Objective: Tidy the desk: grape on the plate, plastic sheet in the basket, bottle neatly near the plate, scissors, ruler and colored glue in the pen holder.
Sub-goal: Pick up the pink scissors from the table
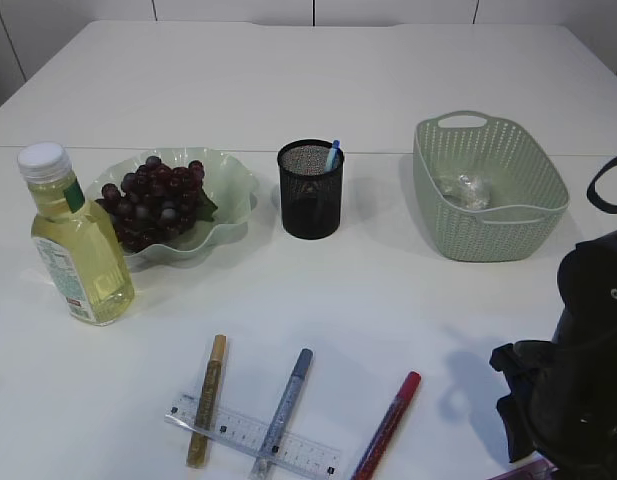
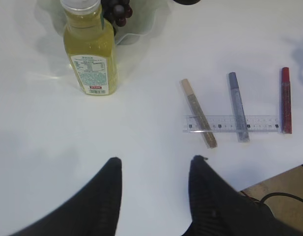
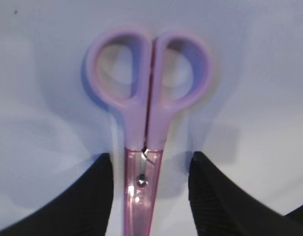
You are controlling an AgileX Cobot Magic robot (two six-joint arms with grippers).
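- Bottle stood upright at left, just beside the plate; grape sat on the plate.
- Left gripper hovered over bare tabletop, fingers spread, holding nothing.
- Three colored glue pens, gold, grey and red, lay near-centre; gold and grey crossed the ruler. Risk: lifting the ruler could roll them.
- Pen holder stood mid-table; a tall tool dropped off-centre could tip it.
- Basket far right, plastic sheet inside.
- Scissors lay flat between the spread right fingers, not pinched. Risk: a flat, thin blade could slip or pivot when squeezed.
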